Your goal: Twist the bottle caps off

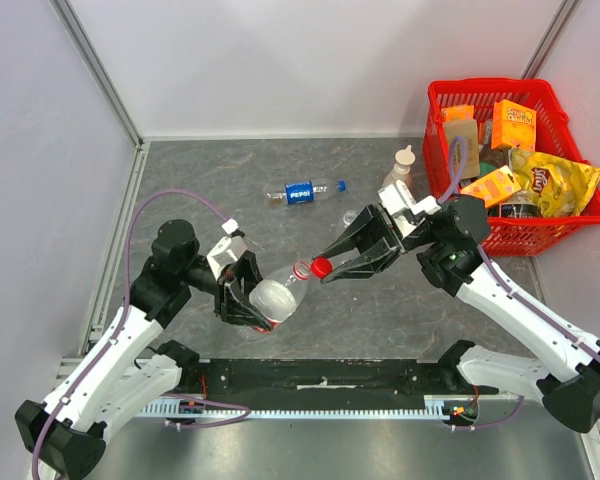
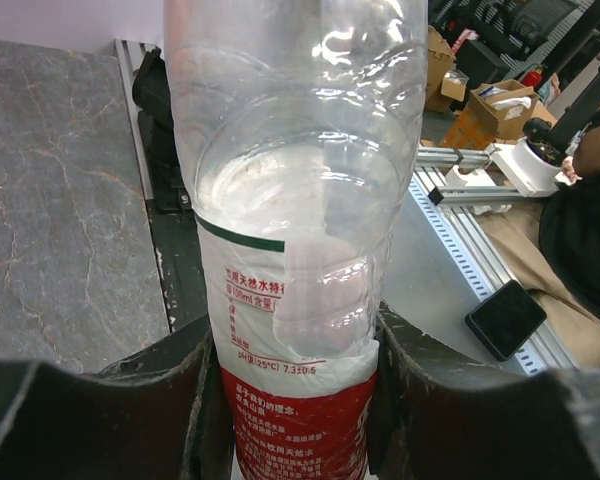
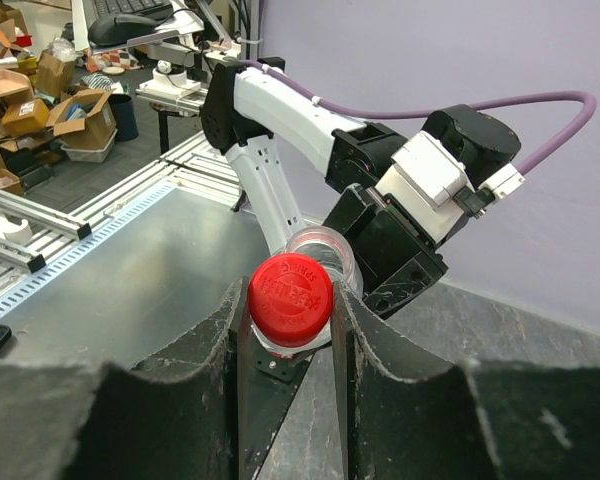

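Currently held above the grey mottled surface (image 1: 200, 170): a clear ribbed plastic bottle (image 2: 300, 200) with a red-and-white label, tilted between both arms. Left hand (image 1: 246, 298) clenched round its labelled lower body. Right hand (image 3: 290, 300) pinched on the round red cap (image 3: 291, 298), embossed top, just clear of the neck. Pepsi bottle (image 1: 302, 192) lies flat farther back, blue cap (image 1: 341, 185) on. Red mesh basket (image 1: 450, 95), far right, holds orange cartons (image 1: 513, 125) and a yellow crisp bag (image 1: 560, 185).

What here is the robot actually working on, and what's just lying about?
In the job: red-label bottle, its red cap, Pepsi bottle, its blue cap.
Lying about: beige nozzle bottle, red basket, yellow crisp bag.
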Action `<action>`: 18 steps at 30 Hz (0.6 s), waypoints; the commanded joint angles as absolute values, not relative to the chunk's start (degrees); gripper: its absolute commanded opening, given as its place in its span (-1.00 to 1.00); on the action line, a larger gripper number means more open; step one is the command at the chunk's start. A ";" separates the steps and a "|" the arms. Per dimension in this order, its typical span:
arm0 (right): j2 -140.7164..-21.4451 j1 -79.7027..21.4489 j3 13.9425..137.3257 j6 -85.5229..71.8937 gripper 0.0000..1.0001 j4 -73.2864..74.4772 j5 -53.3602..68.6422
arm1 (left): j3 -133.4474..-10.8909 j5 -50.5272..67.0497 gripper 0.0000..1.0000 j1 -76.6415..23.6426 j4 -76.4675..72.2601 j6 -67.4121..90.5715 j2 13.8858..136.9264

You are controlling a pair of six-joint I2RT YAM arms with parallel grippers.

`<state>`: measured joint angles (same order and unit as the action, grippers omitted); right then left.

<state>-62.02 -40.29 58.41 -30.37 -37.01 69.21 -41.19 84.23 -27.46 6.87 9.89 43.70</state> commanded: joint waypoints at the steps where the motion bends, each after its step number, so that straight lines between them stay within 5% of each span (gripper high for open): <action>1: -60.56 -40.60 58.10 -29.54 -1.00 -37.18 70.05 | -41.66 86.75 -0.77 -27.33 4.83 10.99 43.07; 18: -58.89 -40.43 57.92 -19.44 -1.00 -22.35 65.48 | -40.52 76.83 -0.72 -27.25 4.92 8.27 39.55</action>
